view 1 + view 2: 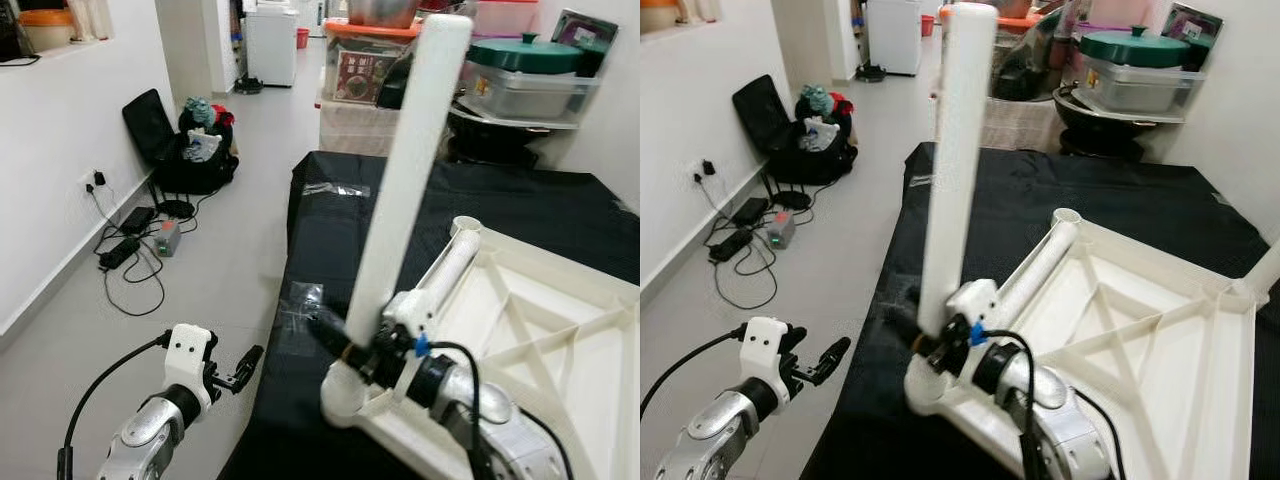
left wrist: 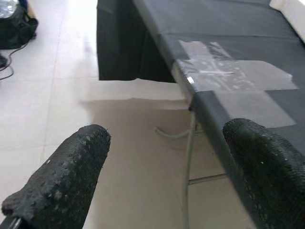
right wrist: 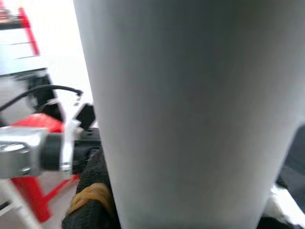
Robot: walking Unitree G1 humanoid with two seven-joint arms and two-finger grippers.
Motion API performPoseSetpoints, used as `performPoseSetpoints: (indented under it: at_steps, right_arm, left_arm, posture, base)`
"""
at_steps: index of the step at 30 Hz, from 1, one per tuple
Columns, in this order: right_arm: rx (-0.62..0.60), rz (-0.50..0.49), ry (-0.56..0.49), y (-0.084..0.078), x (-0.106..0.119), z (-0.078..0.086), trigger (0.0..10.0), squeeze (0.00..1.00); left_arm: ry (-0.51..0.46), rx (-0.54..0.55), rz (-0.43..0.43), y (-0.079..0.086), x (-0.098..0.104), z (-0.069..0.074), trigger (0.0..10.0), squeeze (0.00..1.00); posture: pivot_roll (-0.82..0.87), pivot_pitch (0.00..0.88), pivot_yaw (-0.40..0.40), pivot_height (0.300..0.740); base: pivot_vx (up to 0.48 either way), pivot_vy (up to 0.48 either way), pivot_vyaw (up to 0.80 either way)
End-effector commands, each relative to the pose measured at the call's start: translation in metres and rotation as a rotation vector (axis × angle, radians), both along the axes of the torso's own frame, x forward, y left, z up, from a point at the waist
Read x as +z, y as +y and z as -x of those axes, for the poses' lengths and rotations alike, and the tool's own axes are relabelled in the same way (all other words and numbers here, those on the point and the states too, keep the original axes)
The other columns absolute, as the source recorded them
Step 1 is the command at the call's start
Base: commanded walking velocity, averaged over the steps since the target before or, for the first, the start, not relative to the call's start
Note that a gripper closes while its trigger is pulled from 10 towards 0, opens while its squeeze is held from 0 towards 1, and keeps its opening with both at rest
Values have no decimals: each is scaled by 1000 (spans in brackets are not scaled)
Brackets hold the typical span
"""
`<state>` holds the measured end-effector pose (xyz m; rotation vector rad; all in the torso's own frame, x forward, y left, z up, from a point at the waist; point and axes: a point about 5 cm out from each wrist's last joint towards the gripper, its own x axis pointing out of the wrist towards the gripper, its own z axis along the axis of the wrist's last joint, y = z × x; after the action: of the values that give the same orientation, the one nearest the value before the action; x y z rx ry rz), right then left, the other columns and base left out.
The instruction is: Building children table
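Gripping a white leg [image 1: 405,180] upright, the right gripper [image 1: 345,340] stands it on the tabletop's [image 1: 540,340] corner; the left gripper [image 1: 243,367] hangs parted beside the black cloth [image 1: 320,250], a bag [image 1: 195,150] and cables [image 1: 125,255] beyond.

Head views: bright, even indoor light; mild softness overall. White table leg [image 1: 410,170] near overexposed against the black cloth and grey floor. Black tablecloth [image 1: 520,215] holds little detail; clear tape patch [image 2: 228,78] on it shows glare. Left wrist view: fingers [image 2: 62,181] close and blurred, a soft shadow on the floor [image 2: 119,143] under the cloth. Right wrist view: leg out of focus, background washed out.
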<state>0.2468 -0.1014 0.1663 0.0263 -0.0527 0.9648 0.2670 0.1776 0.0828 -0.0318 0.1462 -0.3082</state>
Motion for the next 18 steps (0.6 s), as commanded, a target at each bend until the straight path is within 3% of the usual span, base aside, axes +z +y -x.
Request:
performPoseSetpoints:
  at_steps: [1, 12, 18]
  right_arm:
    - [42, 14, 32, 4, -7, 2, 10000, 0]
    - [65, 96, -10, 3, -17, -1, 10000, 0]
    - [90, 51, -12, 3, -17, 0, 10000, 0]
  left_arm:
    - [16, 2, -15, 2, -3, 1, 10000, 0]
    - [17, 11, -25, 5, -5, 3, 10000, 0]
    - [16, 7, -28, 5, -4, 2, 10000, 0]
  posture:
    - [113, 0, -73, 740]
    - [117, 0, -72, 740]
    - [117, 0, -71, 740]
  base:
    - [0, 0, 0]
    - [0, 0, 0]
    - [0, 0, 0]
